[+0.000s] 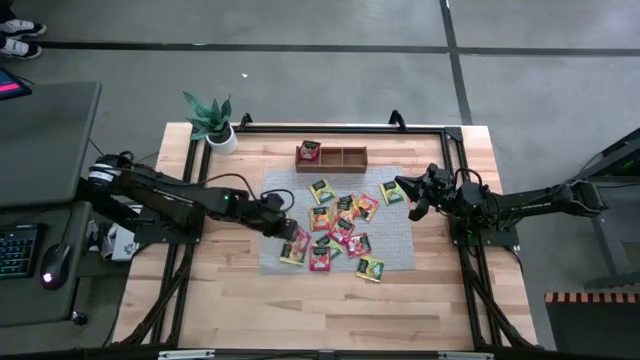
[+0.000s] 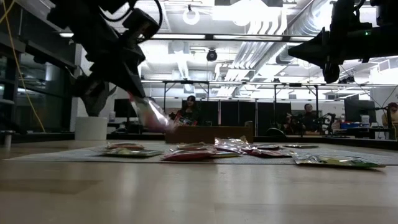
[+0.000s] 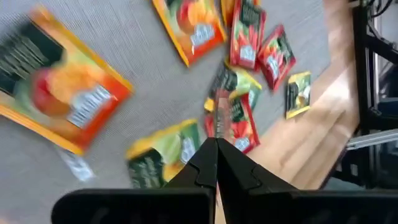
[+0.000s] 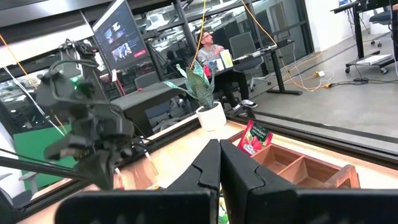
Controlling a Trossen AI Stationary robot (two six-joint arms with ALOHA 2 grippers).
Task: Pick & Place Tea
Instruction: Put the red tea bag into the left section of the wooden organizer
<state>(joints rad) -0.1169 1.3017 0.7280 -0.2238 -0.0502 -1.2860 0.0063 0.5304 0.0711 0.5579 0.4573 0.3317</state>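
Note:
Several tea sachets (image 1: 342, 225), red, orange, yellow and green, lie flat and scattered on the grey woven mat (image 1: 400, 255). My left gripper (image 1: 288, 229) hovers over the mat's left part, shut on a red sachet (image 3: 234, 117) with a dark label. In the low view this sachet (image 2: 151, 114) hangs off the mat. The wooden tray (image 1: 345, 156) stands at the mat's far edge, with one red sachet (image 1: 309, 150) in its left compartment. My right gripper (image 1: 410, 198) is shut on nothing above the mat's right edge. My left gripper pinches the red sachet by its near edge (image 3: 222, 133) between the two fingertips. The fingers slant down from the table's left side. The sachet hangs tilted below the fingertips, clear of the mat and of the other sachets.
A potted plant (image 1: 212, 122) stands at the table's far left corner. Black frame rails (image 1: 455, 150) run along the far and side edges. Bare wood lies in front of the mat. People sit at desks in the room beyond the table.

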